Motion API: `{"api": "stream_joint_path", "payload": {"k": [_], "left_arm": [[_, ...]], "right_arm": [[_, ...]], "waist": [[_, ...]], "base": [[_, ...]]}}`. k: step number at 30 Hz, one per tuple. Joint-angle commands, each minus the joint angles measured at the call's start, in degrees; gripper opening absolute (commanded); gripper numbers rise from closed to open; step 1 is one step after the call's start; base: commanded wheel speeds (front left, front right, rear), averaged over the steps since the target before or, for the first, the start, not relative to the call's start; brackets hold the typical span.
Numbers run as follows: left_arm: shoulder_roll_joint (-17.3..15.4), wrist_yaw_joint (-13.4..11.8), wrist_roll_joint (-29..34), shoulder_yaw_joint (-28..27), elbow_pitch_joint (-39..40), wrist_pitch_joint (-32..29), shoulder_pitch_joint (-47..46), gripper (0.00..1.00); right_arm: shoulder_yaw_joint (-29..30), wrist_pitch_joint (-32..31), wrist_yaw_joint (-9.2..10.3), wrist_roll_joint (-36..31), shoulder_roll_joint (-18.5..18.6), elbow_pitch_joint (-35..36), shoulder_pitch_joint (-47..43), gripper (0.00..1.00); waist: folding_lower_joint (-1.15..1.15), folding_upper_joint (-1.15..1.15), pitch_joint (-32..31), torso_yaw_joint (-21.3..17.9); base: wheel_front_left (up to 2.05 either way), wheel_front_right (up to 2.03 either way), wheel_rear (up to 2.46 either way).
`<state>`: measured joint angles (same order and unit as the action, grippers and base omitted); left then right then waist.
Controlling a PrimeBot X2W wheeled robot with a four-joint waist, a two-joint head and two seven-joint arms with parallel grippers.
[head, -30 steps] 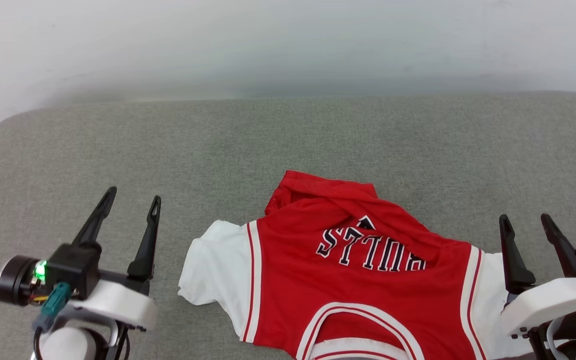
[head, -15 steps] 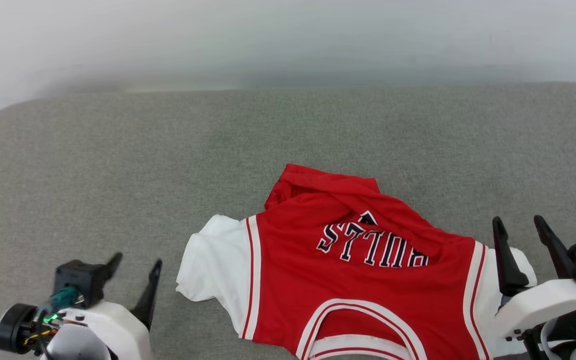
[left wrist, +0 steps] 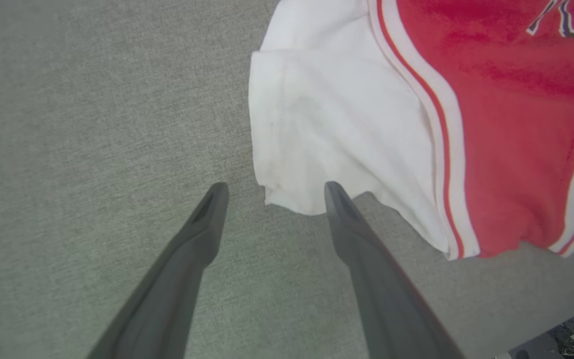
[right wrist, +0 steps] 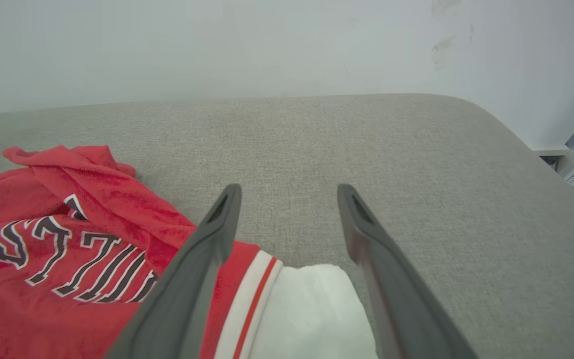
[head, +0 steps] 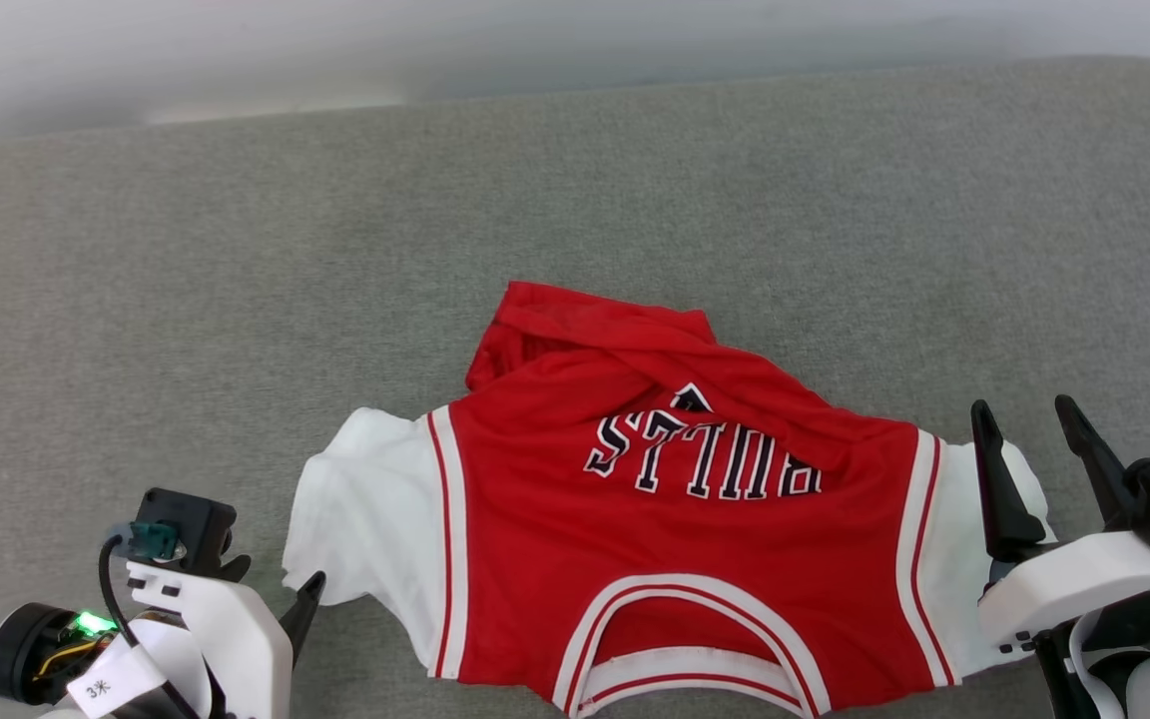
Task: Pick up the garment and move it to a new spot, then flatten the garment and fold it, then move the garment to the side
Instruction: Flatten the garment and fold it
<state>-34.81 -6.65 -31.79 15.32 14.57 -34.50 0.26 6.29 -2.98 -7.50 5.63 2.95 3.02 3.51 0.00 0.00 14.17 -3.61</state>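
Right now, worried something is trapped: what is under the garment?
The garment lies on the grey cushion, bare beside it. A bunched red fold overlaps the lettering. Anything beneath the fabric is covered, so I cannot tell.

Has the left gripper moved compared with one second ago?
Yes. Judged against the garment, the left gripper has come down toward the robot, to the near corner of the white sleeve.
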Motion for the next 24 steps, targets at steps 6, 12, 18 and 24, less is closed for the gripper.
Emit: {"api": "stream_joint_path", "payload": {"k": [6,12,18,24], "left_arm": [[-0.22,-0.24,1.43,1.13,-4.03,-0.6,-2.05,1.0],[-0.51,-0.14,1.84,2.36,-9.51,-1.82,-1.64,1.0],[0.25,2.12,1.03,6.7,-15.97,-5.5,1.32,0.0],[1.34,1.6,1.23,5.86,-15.84,-1.31,0.84,0.0]], "right_arm": [[-0.09,0.63,0.02,0.58,-0.11,-0.48,1.34,1.0],[-0.22,0.95,0.02,0.43,-0.11,-0.89,1.61,1.0],[0.02,0.92,0.02,0.18,-0.11,-1.44,1.86,1.0],[0.21,-0.07,0.02,-0.62,0.13,-1.17,0.75,1.0]], "waist": [[0.0,0.0,2.55,-1.77],[0.0,0.0,3.58,-2.42],[0.0,0.0,3.06,-2.62],[0.0,0.0,0.24,-1.62]], "base": [[0.0,0.0,0.0],[0.0,0.0,0.0],[0.0,0.0,0.0],[0.0,0.0,0.0]]}}
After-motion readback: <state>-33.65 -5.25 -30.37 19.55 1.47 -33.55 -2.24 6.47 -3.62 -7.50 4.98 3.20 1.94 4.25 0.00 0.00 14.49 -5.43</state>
